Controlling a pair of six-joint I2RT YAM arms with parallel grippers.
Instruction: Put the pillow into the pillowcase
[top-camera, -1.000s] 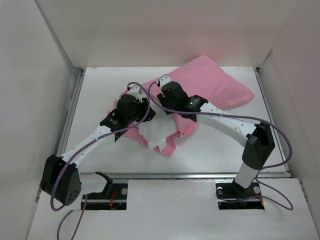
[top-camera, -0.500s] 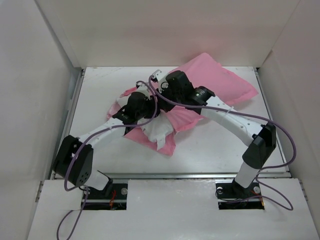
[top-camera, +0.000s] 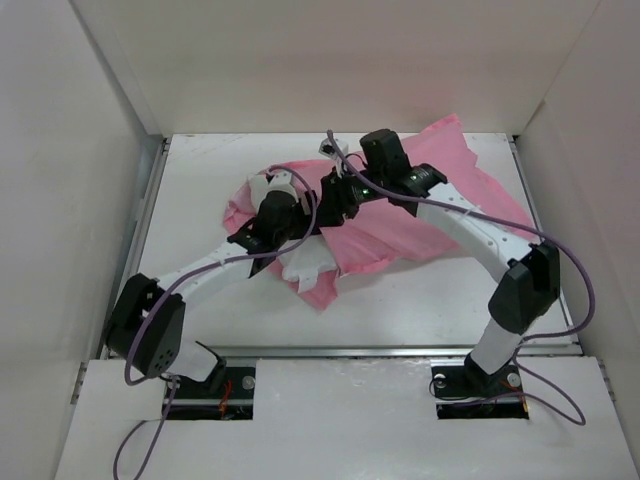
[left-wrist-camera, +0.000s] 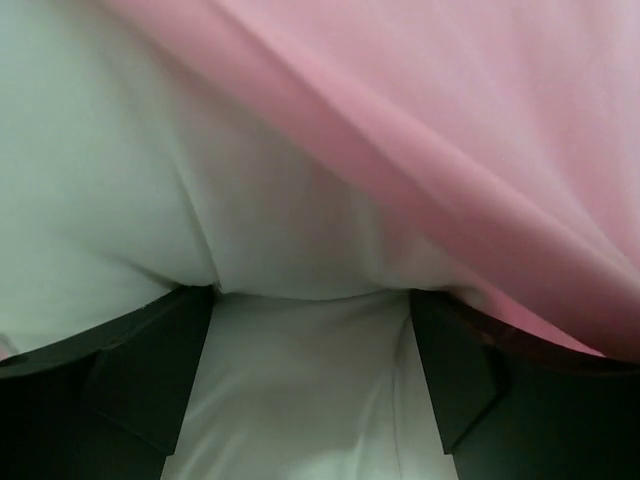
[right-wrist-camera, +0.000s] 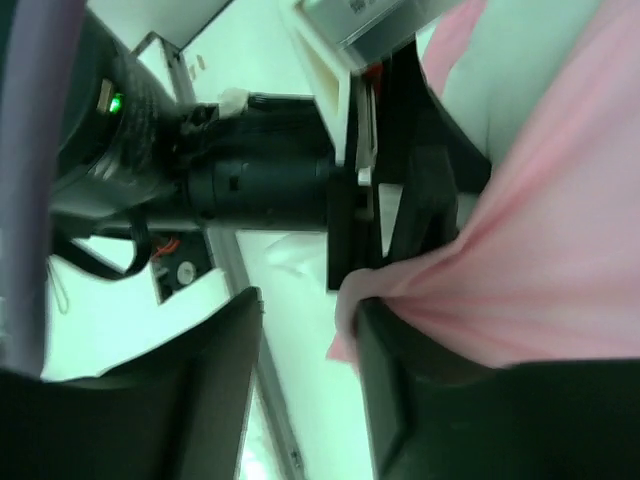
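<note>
The pink pillowcase lies across the middle and back right of the table, covering most of the white pillow, whose near corner sticks out. My left gripper pushes into that exposed end. In the left wrist view it is open, with pillow fabric bulging between the wide-set fingers and the pillowcase draped at the upper right. My right gripper hovers at the pillowcase's mouth. In the right wrist view it is open, with the pillowcase edge hooked over one finger.
White walls close in the table on the left, back and right. A metal rail runs along the near edge. Purple cables loop off both arms. The left arm's wrist is close in front of the right gripper.
Both grippers opened wider. The right arm swung right, drawing the pillowcase further over the pillow, so less white shows. The pillowcase's far end shifted right.
</note>
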